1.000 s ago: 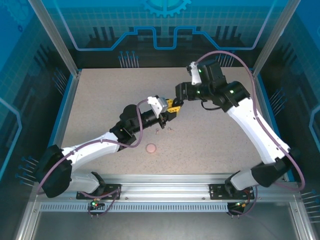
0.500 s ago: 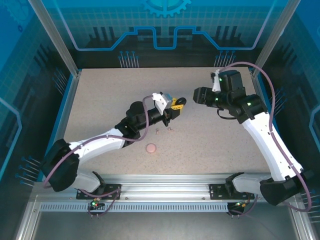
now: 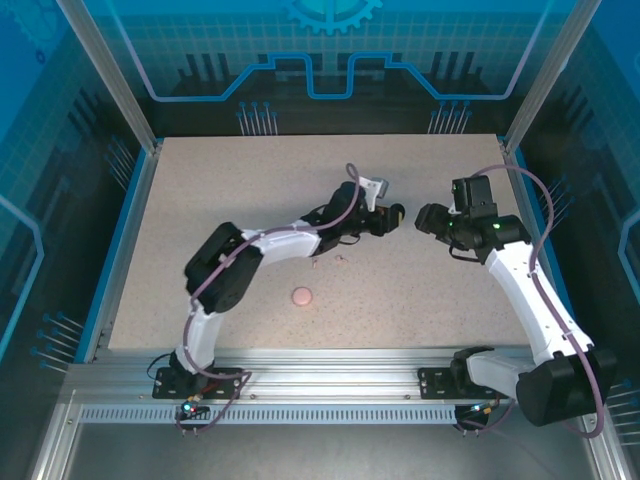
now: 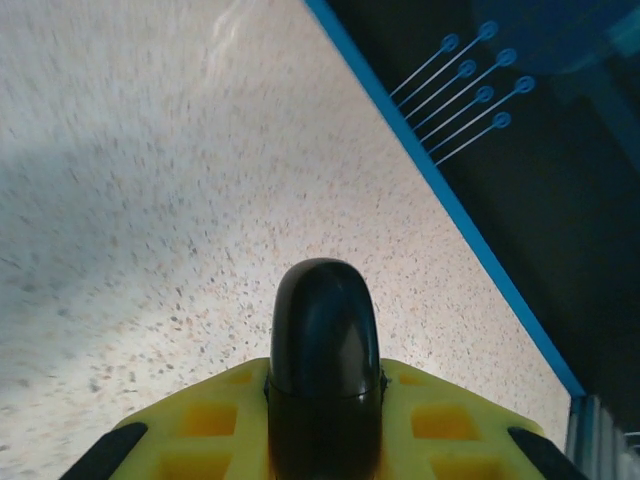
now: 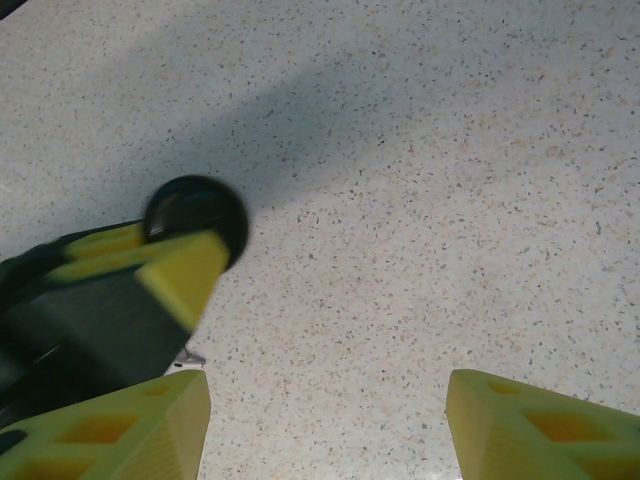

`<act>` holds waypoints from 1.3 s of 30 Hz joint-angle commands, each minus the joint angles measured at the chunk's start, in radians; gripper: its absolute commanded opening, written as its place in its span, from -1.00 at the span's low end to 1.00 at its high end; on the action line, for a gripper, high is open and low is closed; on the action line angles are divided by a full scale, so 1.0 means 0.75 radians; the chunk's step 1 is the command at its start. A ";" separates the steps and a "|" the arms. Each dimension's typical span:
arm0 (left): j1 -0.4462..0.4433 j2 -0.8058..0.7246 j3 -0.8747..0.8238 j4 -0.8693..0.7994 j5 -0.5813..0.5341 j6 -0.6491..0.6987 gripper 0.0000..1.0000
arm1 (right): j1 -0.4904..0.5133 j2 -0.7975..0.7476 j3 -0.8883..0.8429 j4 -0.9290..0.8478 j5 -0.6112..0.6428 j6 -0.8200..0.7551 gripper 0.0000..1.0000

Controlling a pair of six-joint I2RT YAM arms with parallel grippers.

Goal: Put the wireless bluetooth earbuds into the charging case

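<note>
Findings, in order of size. The speckled table (image 3: 200, 200) carries all work items. The left arm (image 3: 270, 240) reaches across to mid-table; the right arm (image 3: 530, 290) is drawn in on its own side with its wrist turned toward the left. The left gripper (image 3: 386, 219) is clamped on a black charging case (image 4: 322, 340), which is held edge-on between the yellow fingers (image 4: 440, 420) and clear of the surface. The right gripper (image 5: 325, 400) faces it from nearby, its jaws spread wide and gripping nothing. A pinkish round case (image 3: 302, 296) lies on the table nearer the arm bases. The earbuds (image 3: 316, 264) appear as two tiny specks on the table below the left wrist, well apart from either case; their colour cannot be determined. Assessment: no earbud is seated, and the step in hand appears to be lowering the black case to the table. The next move likely requires the left gripper to set down the case, which is small and smooth and could slip or twist.
</note>
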 commanded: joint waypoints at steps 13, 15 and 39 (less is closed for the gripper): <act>-0.005 0.561 0.951 -1.036 0.137 -0.157 -0.69 | -0.029 0.026 -0.042 0.082 -0.018 0.005 0.29; 0.002 0.606 1.030 -1.117 0.135 -0.136 -0.61 | -0.029 0.028 -0.043 0.082 -0.020 0.009 0.29; 0.056 0.084 0.824 -1.366 -0.352 0.252 0.59 | -0.026 -0.062 -0.079 0.121 -0.074 0.016 0.42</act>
